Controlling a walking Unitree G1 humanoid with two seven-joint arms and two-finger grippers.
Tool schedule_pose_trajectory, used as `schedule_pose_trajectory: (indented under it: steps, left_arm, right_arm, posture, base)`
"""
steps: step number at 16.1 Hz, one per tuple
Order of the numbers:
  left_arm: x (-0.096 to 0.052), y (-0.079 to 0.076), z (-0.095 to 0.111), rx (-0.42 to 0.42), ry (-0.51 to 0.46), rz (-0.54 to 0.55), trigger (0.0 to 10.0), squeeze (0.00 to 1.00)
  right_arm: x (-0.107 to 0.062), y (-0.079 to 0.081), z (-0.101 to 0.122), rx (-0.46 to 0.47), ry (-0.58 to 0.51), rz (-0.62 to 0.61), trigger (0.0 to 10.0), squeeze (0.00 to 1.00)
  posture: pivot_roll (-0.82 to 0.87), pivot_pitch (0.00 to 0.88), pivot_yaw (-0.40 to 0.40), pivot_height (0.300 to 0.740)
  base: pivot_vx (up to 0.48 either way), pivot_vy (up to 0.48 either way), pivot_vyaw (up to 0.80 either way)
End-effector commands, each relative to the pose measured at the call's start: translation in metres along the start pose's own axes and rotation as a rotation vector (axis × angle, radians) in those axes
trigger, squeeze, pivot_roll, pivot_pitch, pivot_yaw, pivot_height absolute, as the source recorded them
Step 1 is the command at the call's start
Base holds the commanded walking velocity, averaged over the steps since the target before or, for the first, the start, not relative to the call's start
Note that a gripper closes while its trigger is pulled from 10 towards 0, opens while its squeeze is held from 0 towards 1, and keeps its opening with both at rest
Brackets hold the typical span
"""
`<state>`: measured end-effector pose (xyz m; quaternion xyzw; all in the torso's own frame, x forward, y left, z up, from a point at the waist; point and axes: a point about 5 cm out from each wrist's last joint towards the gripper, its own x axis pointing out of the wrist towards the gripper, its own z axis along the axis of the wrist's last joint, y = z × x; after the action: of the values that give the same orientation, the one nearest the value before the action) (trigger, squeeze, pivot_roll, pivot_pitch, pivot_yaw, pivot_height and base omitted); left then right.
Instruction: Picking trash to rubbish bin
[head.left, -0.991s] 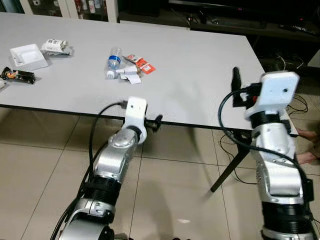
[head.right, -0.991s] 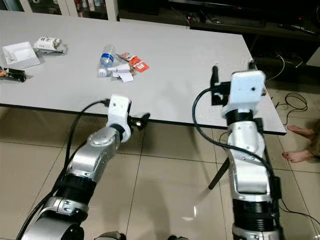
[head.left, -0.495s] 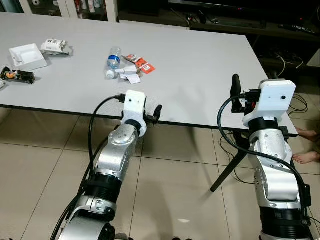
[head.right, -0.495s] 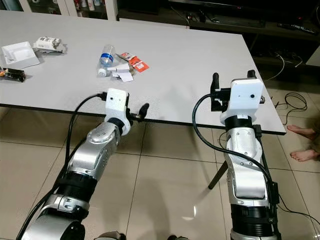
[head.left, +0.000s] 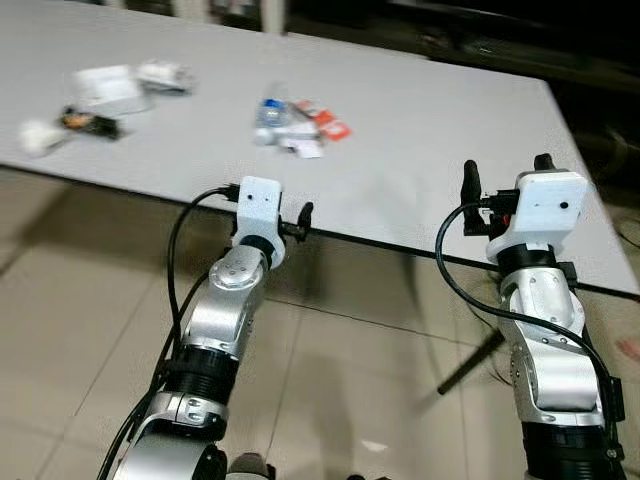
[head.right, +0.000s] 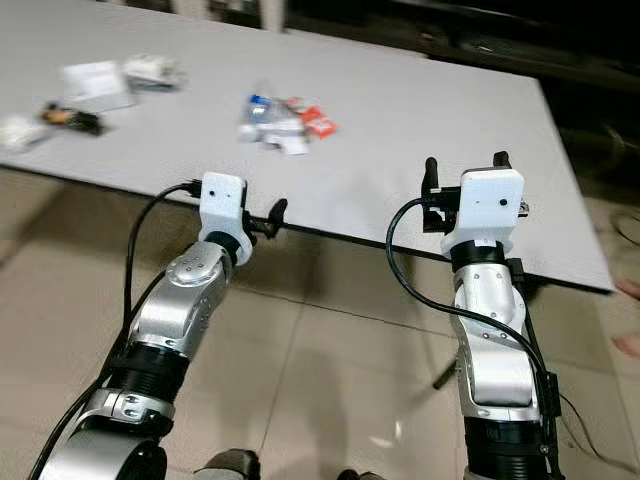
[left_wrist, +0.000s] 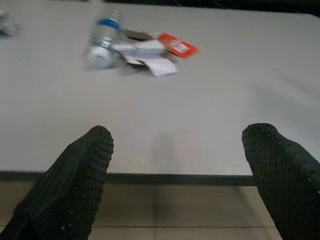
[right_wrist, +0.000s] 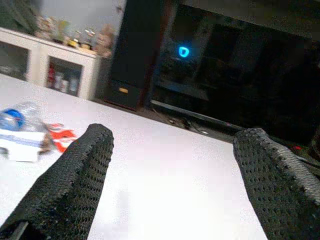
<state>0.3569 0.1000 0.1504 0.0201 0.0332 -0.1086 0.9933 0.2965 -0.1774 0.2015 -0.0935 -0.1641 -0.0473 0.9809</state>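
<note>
Left pincer (left_wrist: 175, 175) spread wide, nothing between the fingers, hanging just off the near edge of the tabletop (head.left: 420, 150) and aimed at the litter heap. Right pincer (right_wrist: 172, 175) likewise wide and empty, raised at the tabletop's near right edge. Best, as a judgement, to step closer first and bring the left pincer over the edge, since the heap lies well apart from both; then to approach low along the surface, take one piece at a time, and start with the bottle across its body rather than the flat papers. Going left to right on the tabletop: at about ten o'clock from the left pincer, a crumpled white scrap (head.left: 36, 136), a dark wrapper (head.left: 88, 122), a white tray (head.left: 108, 86) and a pale packet (head.left: 165, 73), all blurred. At about twelve o'clock, a clear plastic bottle (left_wrist: 101, 41) with a blue label lying on its side, touching white paper slips (left_wrist: 145, 55) and red-orange sachets (left_wrist: 179, 46).
</note>
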Motion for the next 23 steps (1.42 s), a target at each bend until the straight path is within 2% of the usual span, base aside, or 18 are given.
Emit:
schedule_pose_trajectory:
  steps: [1, 8, 11, 15, 20, 23]
  left_arm:
    - [0.001, -0.003, 0.0, 0.003, -0.006, 0.007, 10.0, 0.0]
    - [0.001, -0.003, 0.001, 0.035, -0.02, 0.017, 10.0, 0.0]
    - [0.002, -0.003, 0.0, 0.032, -0.016, 0.016, 10.0, 0.0]
    - [0.004, -0.006, -0.007, 0.041, 0.027, -0.01, 10.0, 0.0]
    - [0.003, -0.007, -0.016, 0.051, 0.037, -0.024, 10.0, 0.0]
    - [0.003, -0.007, -0.015, 0.047, 0.031, -0.037, 10.0, 0.0]
  right_arm:
    - [0.0, -0.002, 0.004, -0.006, -0.02, 0.002, 10.0, 0.0]
    - [-0.007, 0.002, -0.018, 0.022, 0.101, 0.026, 10.0, 0.0]
    - [-0.011, 0.0, -0.035, 0.06, 0.199, 0.014, 10.0, 0.0]
    - [-0.018, -0.002, -0.062, 0.065, 0.375, 0.007, 10.0, 0.0]
    - [-0.026, -0.006, -0.073, 0.077, 0.449, -0.017, 10.0, 0.0]
    - [-0.027, -0.005, -0.073, 0.086, 0.442, -0.018, 10.0, 0.0]
  posture:
    - [0.18, 0.089, -0.079, 0.74]
    - [0.18, 0.089, -0.079, 0.74]
    - [0.17, 0.089, -0.077, 0.74]
    - [0.17, 0.088, -0.076, 0.74]
    - [0.18, 0.087, -0.074, 0.74]
    - [0.18, 0.088, -0.074, 0.74]
  base:
    - [0.0, 0.0, 0.79]
    - [0.0, 0.0, 0.79]
    - [0.0, 0.0, 0.75]
    - [0.0, 0.0, 0.0]
    - [0.0, 0.0, 0.0]
    - [0.0, 0.0, 0.0]
